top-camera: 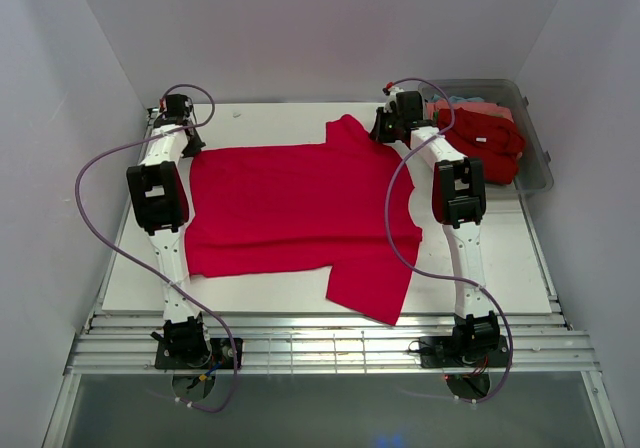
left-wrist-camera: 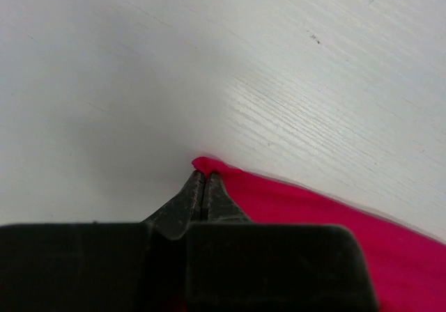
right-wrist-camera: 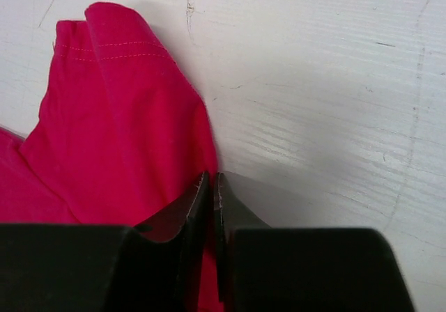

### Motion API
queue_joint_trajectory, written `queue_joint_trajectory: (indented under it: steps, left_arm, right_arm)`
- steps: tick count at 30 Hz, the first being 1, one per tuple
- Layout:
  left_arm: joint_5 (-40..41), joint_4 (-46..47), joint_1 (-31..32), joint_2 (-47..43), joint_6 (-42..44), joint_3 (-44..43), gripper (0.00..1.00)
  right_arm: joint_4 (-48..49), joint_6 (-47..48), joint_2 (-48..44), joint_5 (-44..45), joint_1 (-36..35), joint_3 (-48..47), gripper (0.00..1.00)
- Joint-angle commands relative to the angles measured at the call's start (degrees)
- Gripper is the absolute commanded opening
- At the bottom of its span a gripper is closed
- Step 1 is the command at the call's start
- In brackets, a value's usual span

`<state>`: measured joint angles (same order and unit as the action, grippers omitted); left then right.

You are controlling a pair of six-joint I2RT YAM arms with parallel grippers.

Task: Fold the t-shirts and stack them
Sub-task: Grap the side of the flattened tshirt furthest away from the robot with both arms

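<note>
A red t-shirt [top-camera: 300, 208] lies spread on the white table, one sleeve at the far right and one at the near right. My left gripper [top-camera: 190, 140] sits at the shirt's far left corner and is shut on the cloth [left-wrist-camera: 293, 207]; the corner pokes out past the fingertips [left-wrist-camera: 203, 175]. My right gripper [top-camera: 385, 128] sits at the far right edge beside the sleeve [right-wrist-camera: 118, 117] and is shut on the shirt's edge, its tips [right-wrist-camera: 211, 180] pinching red cloth.
A clear plastic bin [top-camera: 530, 143] at the far right holds several crumpled shirts, red [top-camera: 490, 143] and pink. White walls close in the table on the left, back and right. Purple cables loop from both arms.
</note>
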<state>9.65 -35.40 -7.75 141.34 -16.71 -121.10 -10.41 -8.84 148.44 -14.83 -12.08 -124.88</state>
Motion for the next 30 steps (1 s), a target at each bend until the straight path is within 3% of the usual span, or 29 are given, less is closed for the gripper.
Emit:
queue_joint_trajectory:
  steps: [1, 11, 17, 30]
  left_arm:
    - [-1.3, -2.0, -0.5, 2.7, 0.2, -0.5, 0.0]
    - [-5.5, 0.5, -0.5, -4.0, -1.1, 2.0, 0.0]
    - [-7.4, 8.7, -0.5, -14.0, -1.7, 13.1, 0.0]
    - [-9.6, 16.7, -0.4, -30.8, -1.9, 33.0, 0.0]
  right_arm:
    - [-3.5, -0.1, -1.5, -0.5, -0.1, 1.5, 0.11]
    - [2.1, -1.0, -10.9, -0.3, -0.1, 5.5, 0.08]
    - [6.4, -1.4, -19.8, -0.4, -0.1, 13.8, 0.08]
    - [2.0, 2.6, -34.2, -1.2, -0.1, 29.3, 0.08]
